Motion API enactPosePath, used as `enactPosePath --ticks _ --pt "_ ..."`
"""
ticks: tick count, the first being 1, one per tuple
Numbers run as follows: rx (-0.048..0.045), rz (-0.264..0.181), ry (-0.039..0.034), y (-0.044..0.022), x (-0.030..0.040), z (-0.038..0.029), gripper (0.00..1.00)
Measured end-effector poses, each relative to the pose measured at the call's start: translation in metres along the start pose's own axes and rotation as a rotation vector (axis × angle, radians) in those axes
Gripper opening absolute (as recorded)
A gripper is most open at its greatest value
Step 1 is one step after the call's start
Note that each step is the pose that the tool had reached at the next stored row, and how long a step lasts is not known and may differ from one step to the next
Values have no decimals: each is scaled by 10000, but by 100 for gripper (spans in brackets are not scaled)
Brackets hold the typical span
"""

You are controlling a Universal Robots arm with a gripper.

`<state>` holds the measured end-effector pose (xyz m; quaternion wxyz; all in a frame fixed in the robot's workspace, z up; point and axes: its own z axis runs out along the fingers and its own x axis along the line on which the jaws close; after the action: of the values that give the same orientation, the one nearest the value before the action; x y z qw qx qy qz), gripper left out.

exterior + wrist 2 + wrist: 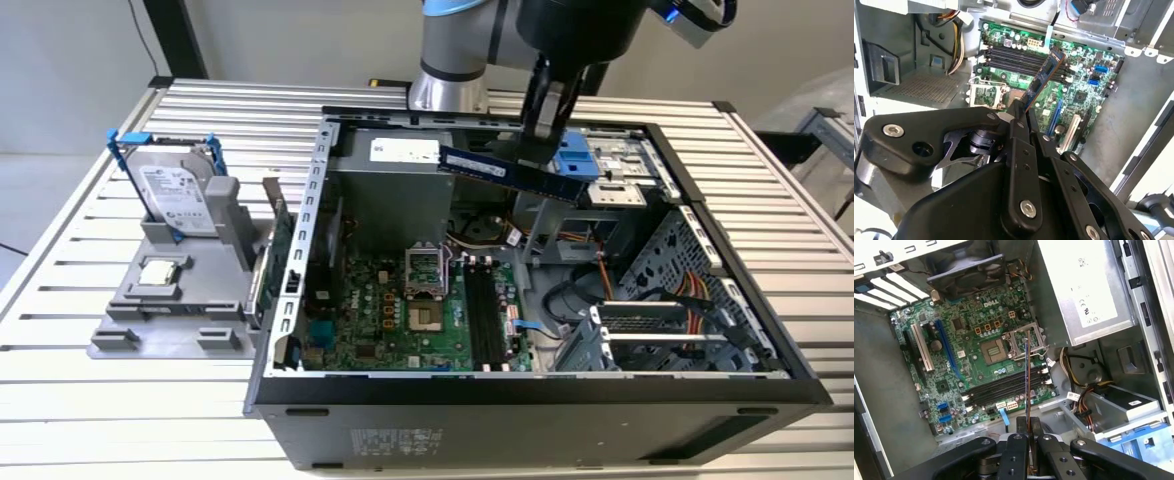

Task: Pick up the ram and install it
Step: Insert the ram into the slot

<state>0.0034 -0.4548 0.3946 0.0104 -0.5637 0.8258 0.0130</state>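
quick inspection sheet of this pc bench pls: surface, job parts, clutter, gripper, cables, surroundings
surface: slatted metal table with an open computer case lying on it
job's things: ram held tilted in the air above the case; memory slots on the motherboard look empty
clutter: hard drive upright in a grey fixture; processor chip lying on the same fixture
grippers: gripper shut on the ram
cables: coloured wire bundles inside the case, apart from the ram
surroundings: pale wall behind the table
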Motion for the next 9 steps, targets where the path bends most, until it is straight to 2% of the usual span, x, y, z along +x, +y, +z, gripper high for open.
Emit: enactPosePath --ticks 9 --pt "32 1009 -9 0 0 0 0"
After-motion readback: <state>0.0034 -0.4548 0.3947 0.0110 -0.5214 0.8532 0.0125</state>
